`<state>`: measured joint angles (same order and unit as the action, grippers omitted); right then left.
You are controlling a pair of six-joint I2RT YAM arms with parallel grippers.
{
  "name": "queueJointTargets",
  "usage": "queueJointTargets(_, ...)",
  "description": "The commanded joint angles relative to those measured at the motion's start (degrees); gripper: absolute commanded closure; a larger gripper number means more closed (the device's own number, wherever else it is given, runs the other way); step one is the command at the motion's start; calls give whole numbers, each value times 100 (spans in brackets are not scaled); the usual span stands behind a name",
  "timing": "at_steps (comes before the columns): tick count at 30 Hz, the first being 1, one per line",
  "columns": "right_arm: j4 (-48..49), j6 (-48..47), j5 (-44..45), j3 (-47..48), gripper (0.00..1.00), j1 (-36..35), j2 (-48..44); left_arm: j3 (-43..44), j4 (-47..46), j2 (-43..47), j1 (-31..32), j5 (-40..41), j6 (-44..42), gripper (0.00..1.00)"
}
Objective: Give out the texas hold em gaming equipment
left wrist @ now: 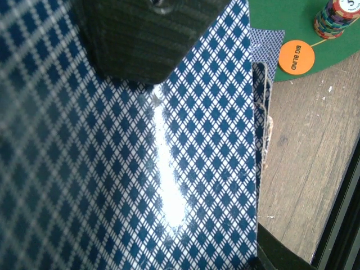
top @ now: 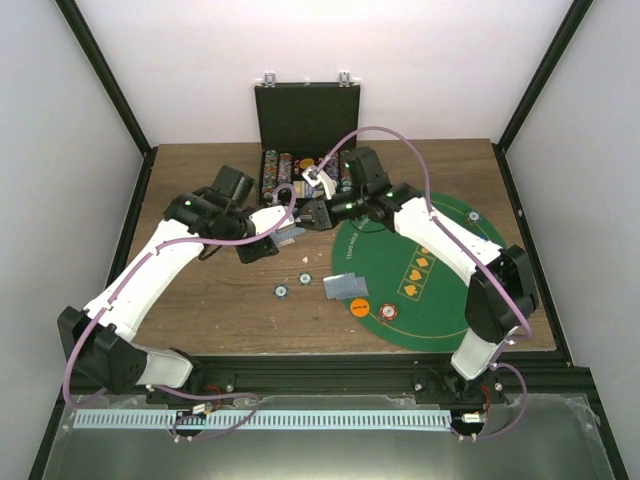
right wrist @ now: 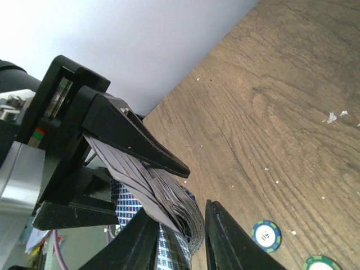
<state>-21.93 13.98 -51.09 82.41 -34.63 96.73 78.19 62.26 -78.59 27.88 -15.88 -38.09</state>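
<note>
Holds one deck of cards [right wrist: 169,197] above the wooden table [top: 200,300], just left of the green mat [top: 450,290], pinched flat between the pressed-in fingers of the left gripper [top: 287,235] with the blue-diamond backs toward that wrist's camera. Sets the right gripper [right wrist: 180,216] at the deck's free edge, one finger on each side and close in; cannot tell whether it is pinching a card or standing just short of it.

Counts two teal chips [top: 282,291] lying flat and apart on bare wood near the deck. Counts one small pile of loose cards [top: 345,287] across the mat's left rim, number unclear. Counts one orange disc [top: 360,308], marked BIG BLIND, just beside them, and one stack of chips [top: 386,313], red on top, next to that disc on the felt. Counts one blue disc [top: 472,215], alone toward the mat's far right.

Shows one black case [top: 305,110] open at the back of the table, lid upright. Hides part of the rows of chips [top: 275,170] in its tray behind the right arm [top: 440,235].
</note>
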Motion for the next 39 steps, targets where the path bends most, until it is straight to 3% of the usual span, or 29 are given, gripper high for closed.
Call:
queueJointTargets(1,-254,-93,112,292,74,18,-198,-43,-65,98,-12,-68,-6,61)
queueJointTargets(6,-337,-77,165,361,72,18,-194,-29,-74,90,-19,-82,-5,61)
queueJointTargets(13,-521,-153,279,474,80,18,-220,-48,-75,94,-19,-90,-6,61)
queueJointTargets(18,-632,-211,310,565,93,18,-216,-53,-82,80,-34,-86,-6,61)
queueJointTargets(23,-822,-329,348,679,99,19,-223,-43,-82,89,-39,-99,-22,61)
queueJointTargets(35,78,198,-263,125,99,-80,-278,-22,-91,89,-59,-219,-6,61)
queueJointTargets(39,-284,-182,51,314,99,-67,-367,-43,-98,98,-88,-222,-6,61)
